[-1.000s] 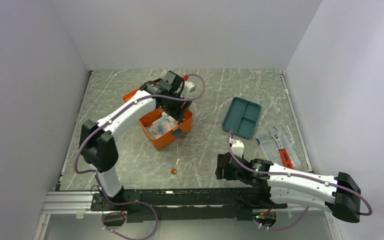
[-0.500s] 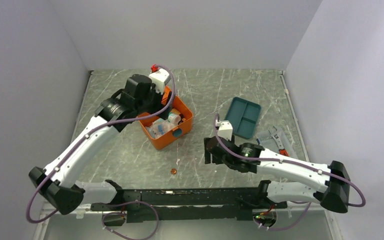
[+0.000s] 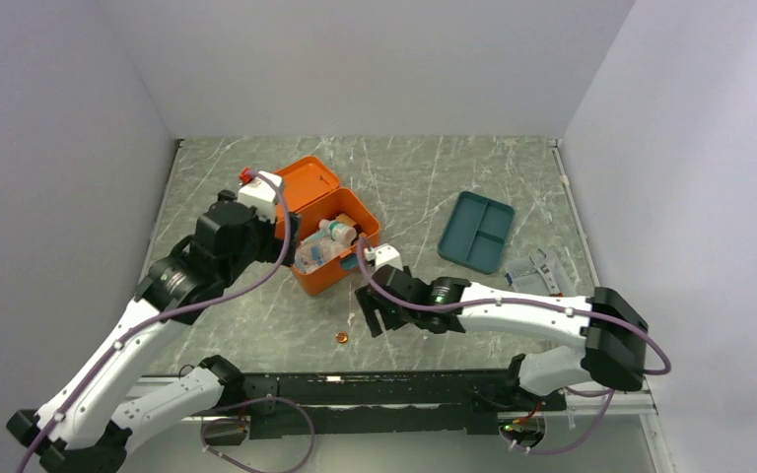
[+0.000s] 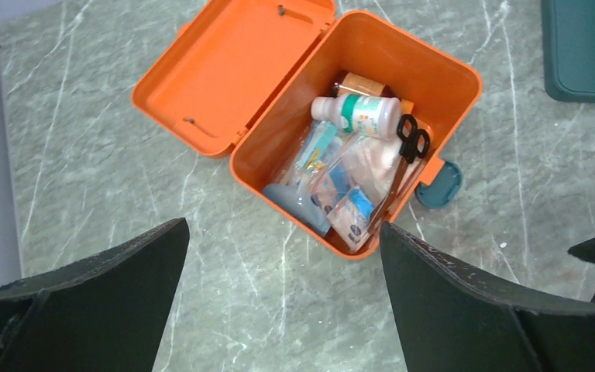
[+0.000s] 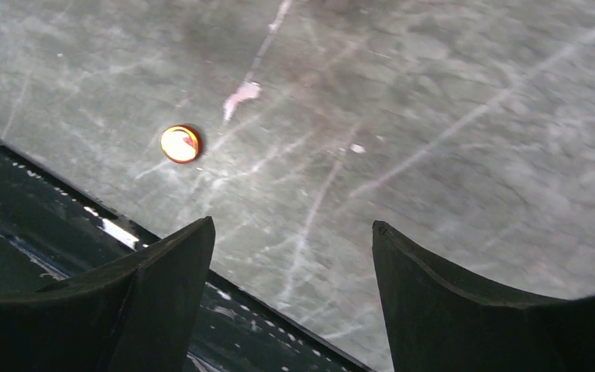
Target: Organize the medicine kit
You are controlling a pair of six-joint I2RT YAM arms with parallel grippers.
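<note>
The medicine kit (image 4: 279,147) sits a little left of the middle of the surface (image 3: 414,187), nearer the far edge than the near one, with its lid (image 4: 232,70) thrown right back flat so the whole inside is open from above. That is likely why the left fingers (image 4: 163,248) hang high over its near-left side, spread as wide as they go with nothing between them: from there the wrist looks down at a slant into the box. Inside, a white bottle (image 4: 360,115) lies on its side at the back, black scissors (image 4: 410,143) lean along the right wall and soft packets (image 4: 341,201) are heaped at the front, all loose rather than sorted. The teal latch (image 4: 438,184) hangs free on the front wall. The right fingers (image 5: 194,248) are also parted and empty, low over the bare surface close to the near edge. A small round orange thing (image 5: 180,144) lies by itself just ahead of them and to one side, which I take to be a stray piece they are lining up on. The flat teal tray (image 3: 476,232) rests well apart toward the right edge, with a few clear packets (image 3: 542,268) beyond it, seemingly waiting to be put away.
</note>
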